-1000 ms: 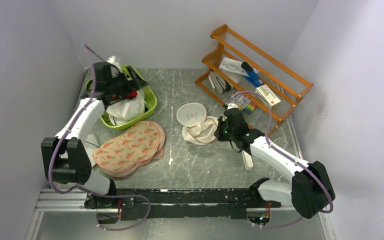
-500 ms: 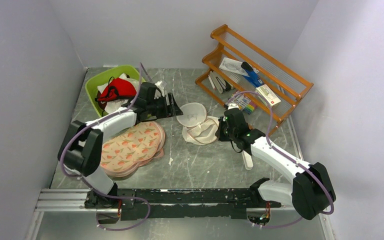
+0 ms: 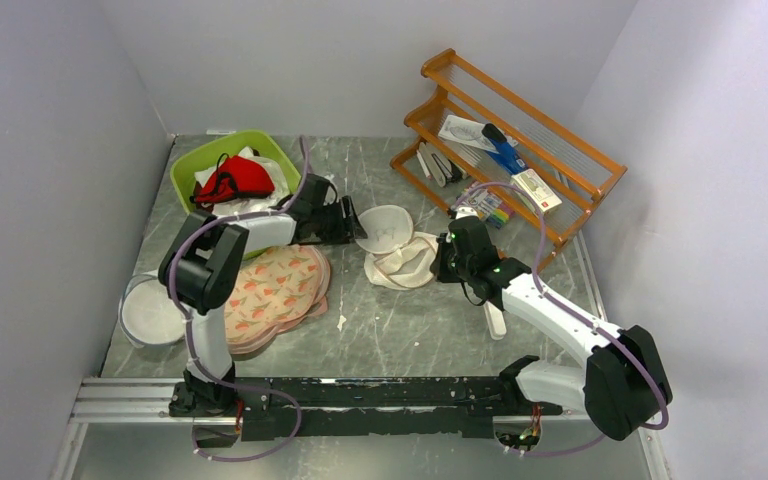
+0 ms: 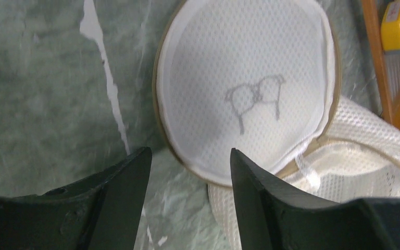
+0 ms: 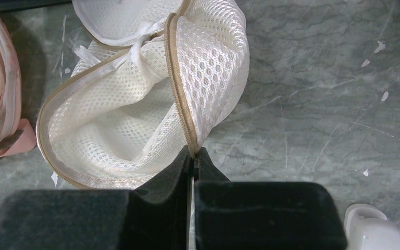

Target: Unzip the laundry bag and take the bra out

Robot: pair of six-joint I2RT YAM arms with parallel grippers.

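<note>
Mesh laundry bag [image 5: 135, 120] pinched by right claw [image 5: 192, 155]; left claw [image 4: 188, 156] spread.

laundry bag [image 3: 397, 247]: centre of the frame, on the counter [image 3: 420, 330], its lid flap tipped up at its upper left.
bra [image 3: 232, 180]: upper left, in the basin [image 3: 182, 168].
printed pads [image 3: 265, 290]: left of centre, just below the basin.
plain round bag [image 3: 150, 315]: lower left, left of the printed pads.
rack [image 3: 560, 150]: upper right, behind the laundry bag.
left hand [image 3: 357, 222]: just left of the lid flap.
right hand [image 3: 443, 258]: at the laundry bag's right edge, touching it.
</note>
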